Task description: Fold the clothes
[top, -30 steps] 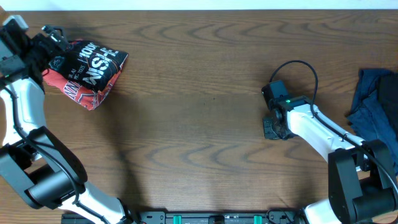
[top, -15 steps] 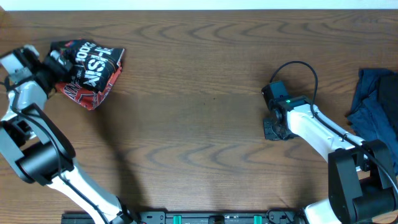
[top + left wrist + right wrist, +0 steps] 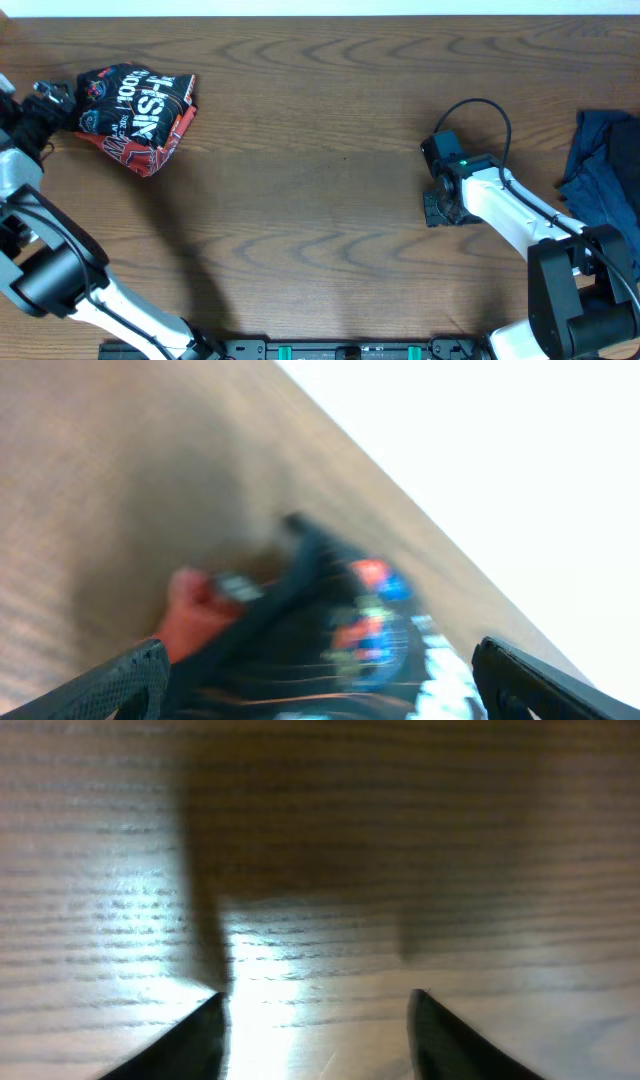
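A folded black and red printed garment (image 3: 135,112) lies at the far left of the wooden table. My left gripper (image 3: 48,96) is just off its left edge. In the blurred left wrist view the jaws (image 3: 320,665) are spread wide, and the garment (image 3: 330,625) lies between and beyond them. My right gripper (image 3: 440,208) is low over bare wood right of centre. It is open and empty in the right wrist view (image 3: 315,1020). A dark blue pile of clothes (image 3: 603,170) lies at the right edge.
A black cable (image 3: 480,105) loops above the right arm's wrist. The table's far edge (image 3: 320,17) runs along the top of the overhead view, with white beyond it.
My left arm has swung to the left, and the printed garment has shifted a little left and up. The right arm has not moved.
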### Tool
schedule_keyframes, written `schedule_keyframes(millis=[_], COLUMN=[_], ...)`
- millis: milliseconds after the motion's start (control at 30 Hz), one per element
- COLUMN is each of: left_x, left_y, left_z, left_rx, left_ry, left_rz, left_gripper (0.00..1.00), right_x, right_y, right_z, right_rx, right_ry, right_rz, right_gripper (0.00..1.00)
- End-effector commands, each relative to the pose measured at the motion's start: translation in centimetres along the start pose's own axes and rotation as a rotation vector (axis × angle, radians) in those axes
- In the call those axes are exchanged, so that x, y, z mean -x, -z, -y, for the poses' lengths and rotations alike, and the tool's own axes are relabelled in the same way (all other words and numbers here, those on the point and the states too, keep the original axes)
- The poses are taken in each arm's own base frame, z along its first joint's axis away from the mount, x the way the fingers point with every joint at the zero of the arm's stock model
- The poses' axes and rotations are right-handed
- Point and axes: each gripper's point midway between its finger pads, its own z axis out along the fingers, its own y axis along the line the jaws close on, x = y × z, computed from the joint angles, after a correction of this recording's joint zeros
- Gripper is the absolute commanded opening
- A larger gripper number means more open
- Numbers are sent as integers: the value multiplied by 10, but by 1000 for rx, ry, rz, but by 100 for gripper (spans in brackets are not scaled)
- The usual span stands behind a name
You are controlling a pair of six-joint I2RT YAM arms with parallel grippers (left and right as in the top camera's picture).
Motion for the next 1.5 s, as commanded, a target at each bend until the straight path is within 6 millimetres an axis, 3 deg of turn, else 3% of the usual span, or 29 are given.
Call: schedule_keyframes(millis=[0, 67, 167, 267, 333, 500, 600, 700, 867, 1000, 1100, 1300, 1467], left_x=[25, 23, 5, -38, -83, -184, -229, -258, -284, -298, -303, -302, -282], left_y=[23, 26, 21, 6, -5, -10, 0, 15, 49, 84, 103, 115, 138], left_z=[69, 98, 136, 175, 197, 227, 234, 228, 201, 172, 162, 170, 190], left_rx=[-122, -159, -193, -211, -194, -45, 34, 129, 241, 343, 394, 368, 282], left_ry=[-90, -133, -174, -230, -291, -511, -632, -722, -678, -652, -634, -601, -606], left_rz=[50, 51, 10, -90, -197, -410, -513, -595, -774, -942, -1021, -1016, -885], left_gripper=[98, 98, 98, 98, 98, 98, 98, 98, 98, 98, 98, 98, 98], right_x=[11, 18, 33, 57, 76, 118, 134, 142, 133, 118, 104, 69, 46], right_y=[7, 8, 12, 19, 26, 46, 54, 59, 68, 92, 111, 142, 156], right_z=[-9, -18, -31, -45, -52, -57, -53, -35, 9, 46, 62, 70, 72], right_rx=[60, 110, 180, 257, 293, 339, 354, 353, 309, 273, 264, 257, 255], right_ry=[-14, -18, -25, -30, -36, -57, -88, -130, -187, -231, -268, -276, -277], right_rz=[41, 63, 120, 218, 295, 481, 543, 551, 455, 431, 440, 433, 461], right_gripper=[76, 81, 84, 89, 98, 99, 99, 99, 99, 99, 99, 99, 99])
